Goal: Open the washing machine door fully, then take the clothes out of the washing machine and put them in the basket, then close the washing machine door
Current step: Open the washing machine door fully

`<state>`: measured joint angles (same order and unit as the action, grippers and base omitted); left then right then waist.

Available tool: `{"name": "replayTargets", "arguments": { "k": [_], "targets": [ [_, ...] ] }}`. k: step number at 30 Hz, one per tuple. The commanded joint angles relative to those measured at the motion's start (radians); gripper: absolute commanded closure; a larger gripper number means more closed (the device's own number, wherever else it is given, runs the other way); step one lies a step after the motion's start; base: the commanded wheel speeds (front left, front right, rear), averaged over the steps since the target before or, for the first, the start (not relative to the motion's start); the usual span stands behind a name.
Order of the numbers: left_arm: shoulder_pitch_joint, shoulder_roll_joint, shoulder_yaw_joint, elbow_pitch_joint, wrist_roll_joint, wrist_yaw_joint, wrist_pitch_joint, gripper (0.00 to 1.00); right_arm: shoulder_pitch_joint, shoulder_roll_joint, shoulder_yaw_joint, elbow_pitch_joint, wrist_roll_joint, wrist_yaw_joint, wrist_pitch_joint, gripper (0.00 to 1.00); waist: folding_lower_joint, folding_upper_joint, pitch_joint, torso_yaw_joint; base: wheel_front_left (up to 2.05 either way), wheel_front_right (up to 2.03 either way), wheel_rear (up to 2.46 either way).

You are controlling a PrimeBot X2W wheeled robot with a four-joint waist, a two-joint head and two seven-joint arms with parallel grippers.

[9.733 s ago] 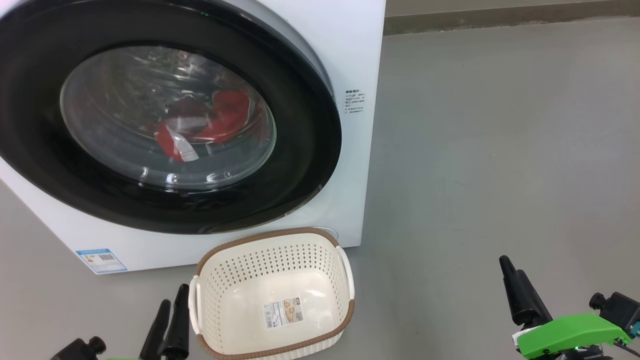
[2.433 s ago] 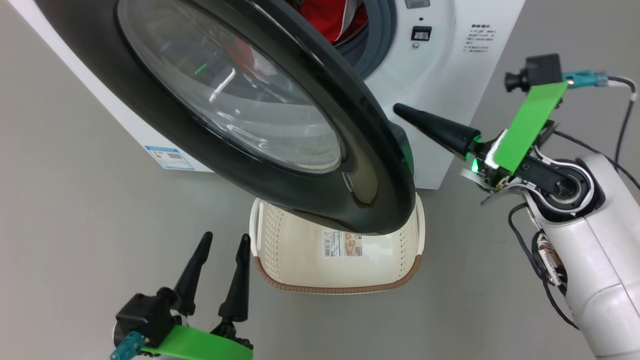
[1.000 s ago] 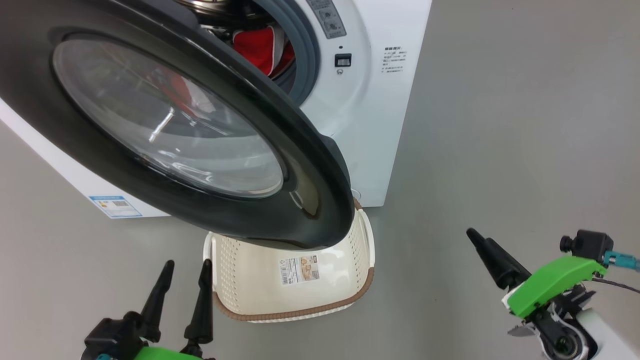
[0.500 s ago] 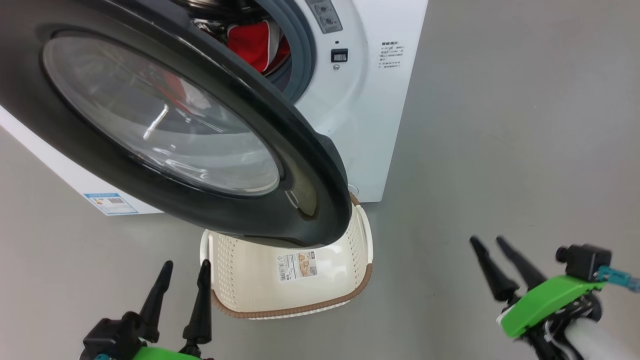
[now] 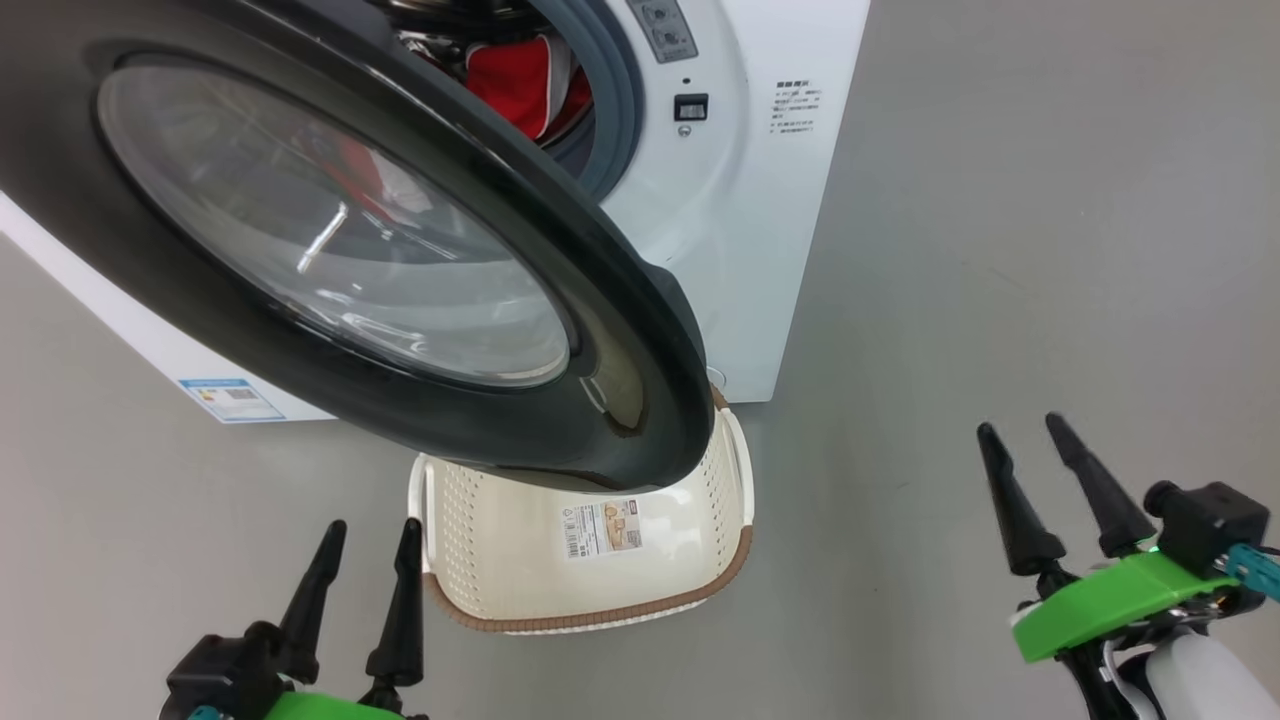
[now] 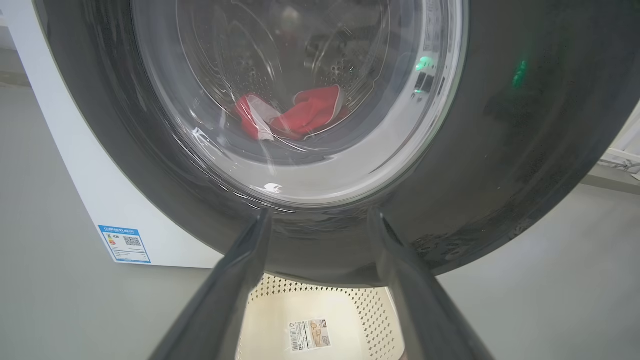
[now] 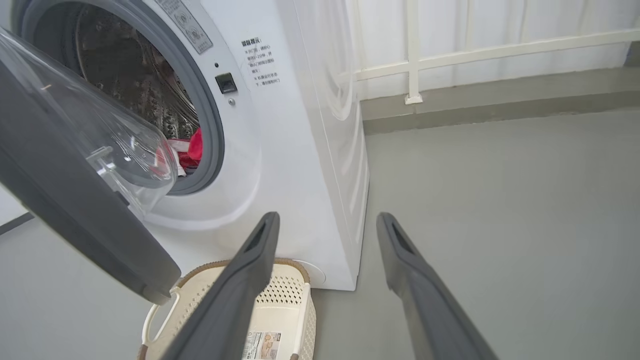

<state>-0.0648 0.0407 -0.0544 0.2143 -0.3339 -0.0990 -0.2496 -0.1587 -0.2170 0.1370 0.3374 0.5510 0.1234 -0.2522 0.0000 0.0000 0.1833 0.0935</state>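
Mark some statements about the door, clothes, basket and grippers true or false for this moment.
1. The washing machine door is partly open. True.
2. The clothes lie inside the washing machine. True.
3. The left gripper is shut on the door. False: its jaws stand open, holding nothing.
4. The right gripper is open and empty. True.
5. The basket holds the clothes. False: only a label sticker lies in it.
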Motion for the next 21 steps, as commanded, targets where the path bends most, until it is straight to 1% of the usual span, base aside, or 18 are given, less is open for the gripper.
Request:
{"name": "replayTargets", "arguments": {
  "k": [1,5,8,12,21],
  "targets": [
    [-0.024,0.009,0.035,-0.020,0.003,-0.009,-0.012,0.00,0.014,-0.005,0.003,-0.037,-0.029,0.007,-0.009,0.00,0.0000,0.0000,0.000,0.002,0.00,0.00,0.00],
    [-0.025,0.009,0.036,-0.025,0.002,-0.008,-0.012,0.00,0.064,0.051,-0.067,-0.103,-0.116,0.007,-0.009,0.00,0.0000,0.0000,-0.003,0.005,0.00,0.00,0.00],
    [-0.023,0.009,0.038,-0.029,0.002,-0.008,-0.012,0.00,0.094,0.079,-0.095,-0.128,-0.148,0.007,-0.009,0.00,0.0000,0.0000,-0.003,0.004,0.00,0.00,0.00],
    [-0.021,0.009,0.038,-0.031,0.001,-0.008,-0.012,0.00,0.117,0.094,-0.112,-0.132,-0.186,0.007,-0.009,0.00,0.0000,0.0000,-0.003,0.002,0.00,0.00,0.00],
    [-0.021,0.009,0.040,-0.032,0.004,-0.008,-0.012,0.00,0.118,0.109,-0.116,-0.125,-0.196,0.007,-0.009,0.00,0.0000,0.0000,0.000,-0.003,0.00,0.00,0.00]
  ]
}}
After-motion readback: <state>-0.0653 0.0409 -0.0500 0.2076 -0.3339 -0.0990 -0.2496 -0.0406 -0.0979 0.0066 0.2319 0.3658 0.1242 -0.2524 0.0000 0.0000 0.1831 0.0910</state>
